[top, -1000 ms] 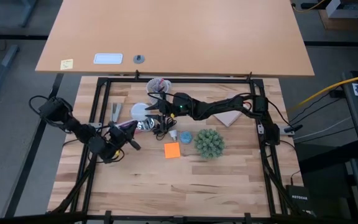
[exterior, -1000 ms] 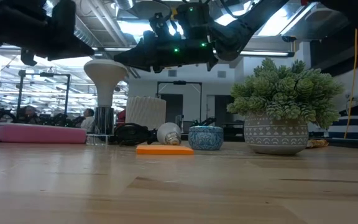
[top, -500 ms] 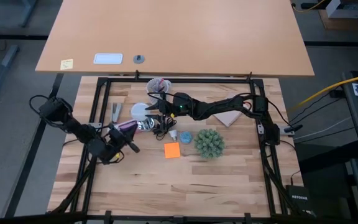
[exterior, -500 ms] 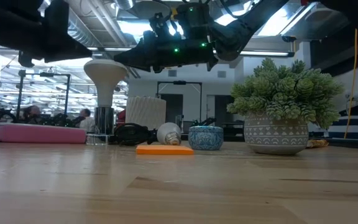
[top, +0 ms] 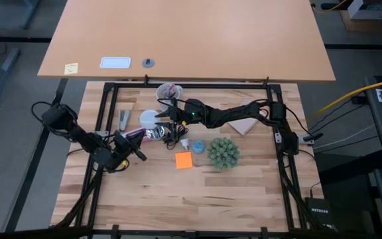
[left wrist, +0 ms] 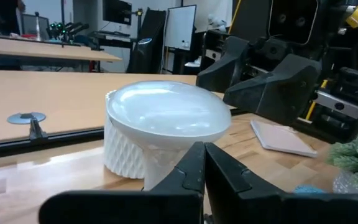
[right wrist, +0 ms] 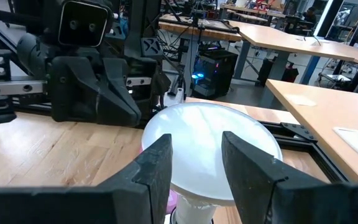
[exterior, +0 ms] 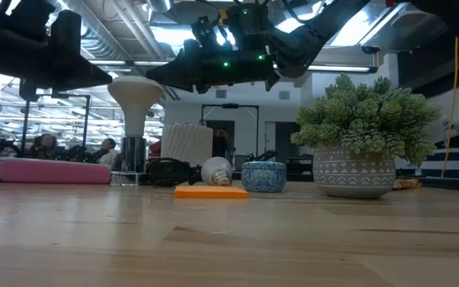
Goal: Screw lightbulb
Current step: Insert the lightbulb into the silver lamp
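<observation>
The lightbulb (top: 150, 118), a white frosted dome on a funnel-shaped neck, stands upright (exterior: 134, 96) with its narrow base in the shiny silver socket (exterior: 133, 155). My right gripper (top: 162, 114) reaches in from the table's right and is open. Its two fingers stand apart at the dome's top, which shows between them in the right wrist view (right wrist: 210, 137). My left gripper (top: 140, 156) is shut on nothing, near and left of the bulb. It points level toward the dome (left wrist: 166, 115). My right gripper has its open fingers (right wrist: 157, 165) right at the top of the lightbulb's dome. I cannot tell whether they touch it.
A smaller bulb (exterior: 217, 171) lies on its side beside a blue bowl (top: 197, 145) and an orange sticky note (top: 184, 160). A potted plant (top: 223, 153) stands right of them. A ribbed cup of pens (top: 170, 89), black cord (top: 170, 137) and a pink object (exterior: 46, 170) surround the socket.
My left gripper has drawn back a little toward the table's left edge and sunk slightly, still shut. The right gripper and the lightbulb have kept still.
</observation>
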